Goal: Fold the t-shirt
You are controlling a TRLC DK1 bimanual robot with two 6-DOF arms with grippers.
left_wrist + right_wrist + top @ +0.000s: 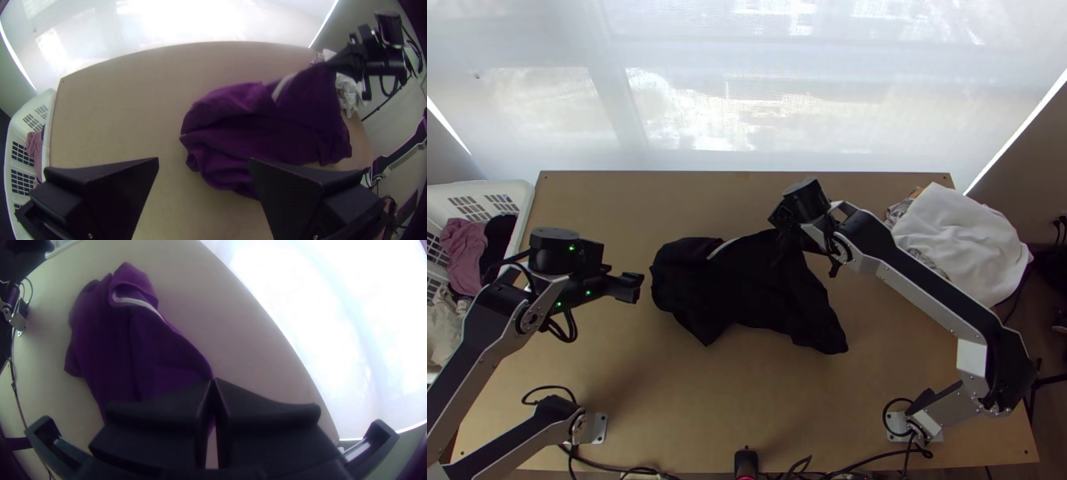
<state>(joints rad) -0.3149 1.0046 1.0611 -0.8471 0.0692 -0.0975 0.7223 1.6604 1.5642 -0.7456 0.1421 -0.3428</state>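
The black t-shirt (739, 284) lies bunched at mid-table in the top view, a pale strip near its far edge; it looks purple in the left wrist view (267, 129) and the right wrist view (129, 346). My right gripper (779, 232) is at the shirt's far right part. In the right wrist view that gripper (213, 382) is shut on an edge of the cloth, which is raised there. Left of the shirt, apart from it, is my left gripper (637, 286); in its own wrist view the gripper (202, 162) stands open with its fingers wide apart.
A white basket (523, 204) with clothes stands at the table's left edge. White cloth (959, 240) lies in a pile at the table's right edge. Cables run along the near edge (771, 466).
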